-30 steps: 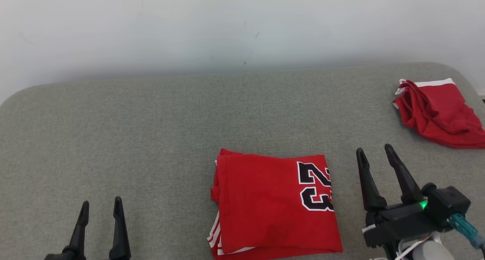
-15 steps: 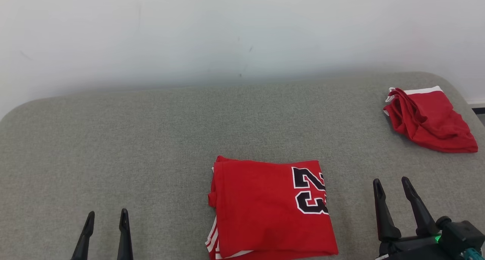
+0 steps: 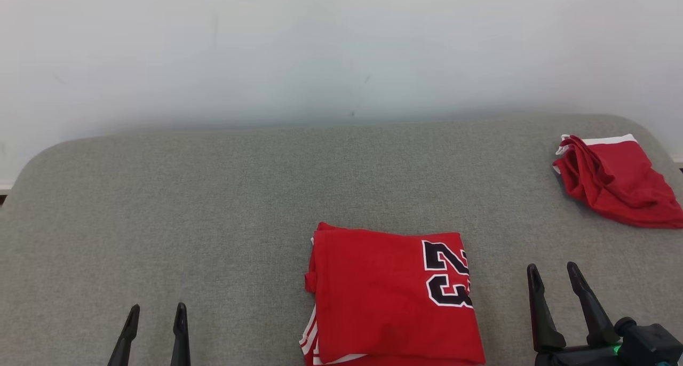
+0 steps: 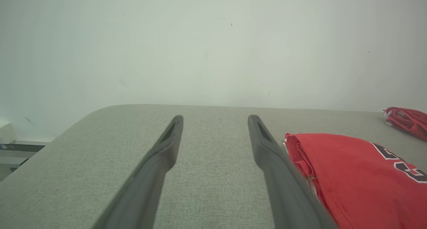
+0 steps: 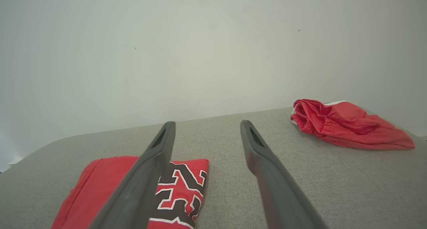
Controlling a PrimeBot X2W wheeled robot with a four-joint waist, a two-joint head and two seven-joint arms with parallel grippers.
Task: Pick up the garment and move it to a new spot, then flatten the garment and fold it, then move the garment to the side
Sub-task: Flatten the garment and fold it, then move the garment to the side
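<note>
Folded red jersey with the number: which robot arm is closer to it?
Right. The right end effector sits open just off the right edge of the folded red jersey, not touching. The left end effector, also open, is farther away on its left side.

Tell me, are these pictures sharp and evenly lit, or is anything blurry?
Head view: soft, even light, barely a shadow beside the folded jersey, no glare. Left wrist view: the left gripper, close to the lens, looks soft-edged, the wall hazy. Right wrist view: the right gripper likewise soft, while the crumpled red garment shows crisp wrinkles.
</note>
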